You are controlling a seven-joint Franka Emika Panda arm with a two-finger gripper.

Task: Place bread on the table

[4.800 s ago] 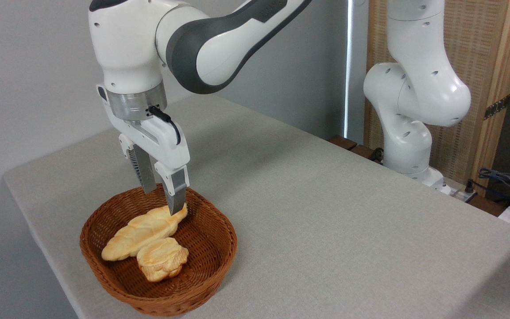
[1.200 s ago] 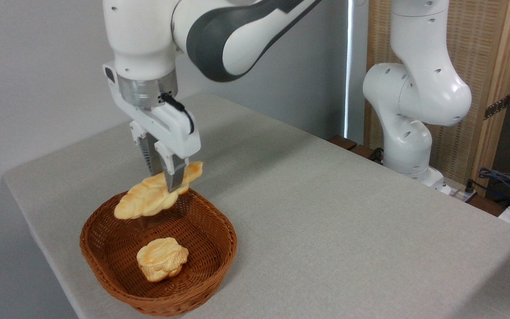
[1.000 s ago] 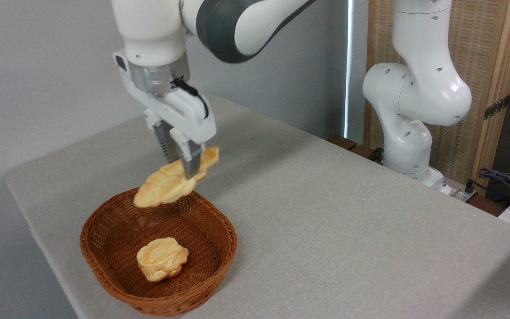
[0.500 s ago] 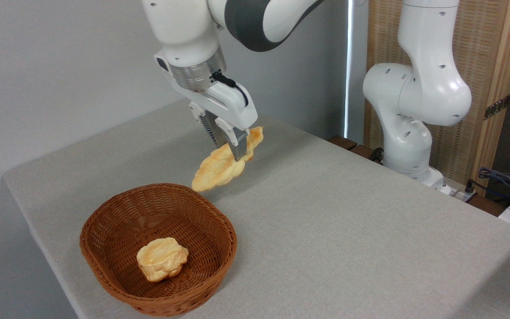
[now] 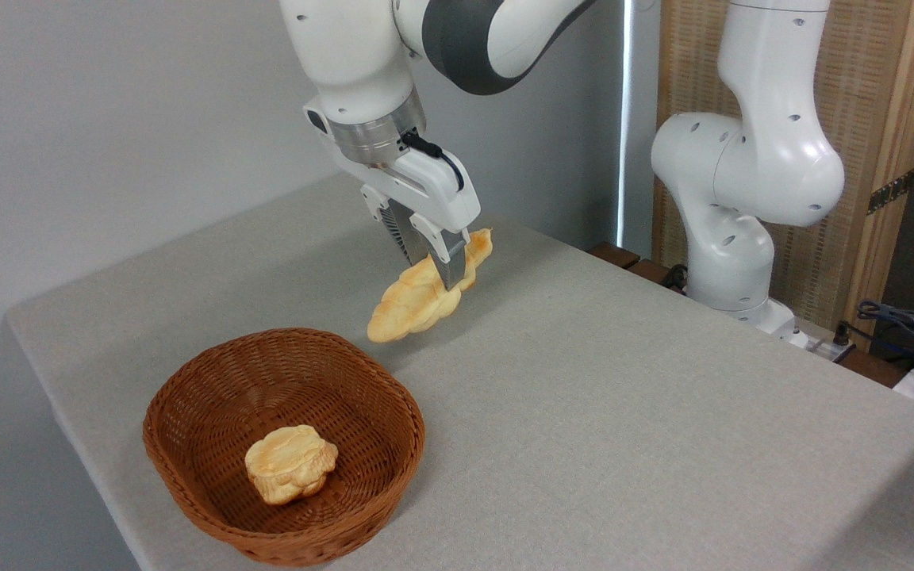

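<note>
The bread (image 5: 417, 303), a long braided golden loaf, hangs tilted in the air with its lower end toward the basket. My gripper (image 5: 439, 274) is shut on the loaf near its upper right end. The loaf is above the grey-beige table (image 5: 584, 396), behind and to the right of the wicker basket (image 5: 187, 468), and does not touch the cloth. Part of the far finger is hidden behind the loaf.
A small round bun (image 5: 290, 462) lies inside the basket near the front left of the table. My arm's white base (image 5: 731, 262) stands at the table's back right edge, with cables (image 5: 901, 325) beyond it. A wooden screen (image 5: 862, 159) stands behind.
The gripper closed on the bread in the basket, lifted it out and carried it up and to the right. It now hangs over the table behind the basket; the bun stayed put.
</note>
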